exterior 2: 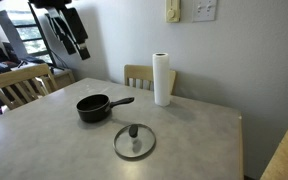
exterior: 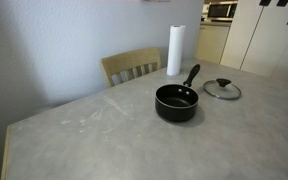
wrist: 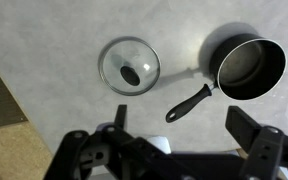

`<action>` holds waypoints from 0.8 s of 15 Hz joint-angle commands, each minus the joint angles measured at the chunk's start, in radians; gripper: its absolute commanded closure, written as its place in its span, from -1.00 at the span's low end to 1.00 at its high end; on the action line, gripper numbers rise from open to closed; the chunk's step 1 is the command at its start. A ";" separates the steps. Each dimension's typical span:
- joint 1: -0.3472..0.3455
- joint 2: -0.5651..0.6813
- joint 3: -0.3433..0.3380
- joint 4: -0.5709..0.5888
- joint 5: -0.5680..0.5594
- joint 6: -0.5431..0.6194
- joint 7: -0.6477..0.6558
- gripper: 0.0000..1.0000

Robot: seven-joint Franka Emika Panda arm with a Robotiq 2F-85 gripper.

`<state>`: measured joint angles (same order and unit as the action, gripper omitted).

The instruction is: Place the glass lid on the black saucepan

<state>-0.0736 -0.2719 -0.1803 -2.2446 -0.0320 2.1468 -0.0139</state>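
In an exterior view: lid (exterior 2: 134, 141) flat on tabletop (exterior 2: 44, 140), near saucepan (exterior 2: 92, 107), not touching. Paper-towel roll (exterior 2: 162, 79) upright behind both, chair (exterior 2: 142, 72) beyond.

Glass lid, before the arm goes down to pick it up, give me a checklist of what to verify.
1. Glass lid flat on the table, uncovered: ok.
2. Saucepan upright and empty: ok.
3. Gripper open, holding nothing: ok.
4. Gripper centred over lid: not ok, lid sits off to the side in the wrist view.
5. Paper towel roll clear of the lid-to-pan path: ok, probably; it stands apart from both.
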 commanded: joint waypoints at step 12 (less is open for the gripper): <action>-0.018 0.080 -0.002 0.009 -0.012 0.081 -0.183 -1.00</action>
<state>-0.0775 -0.2405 -0.1756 -2.2430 -0.0429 2.1725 -0.1018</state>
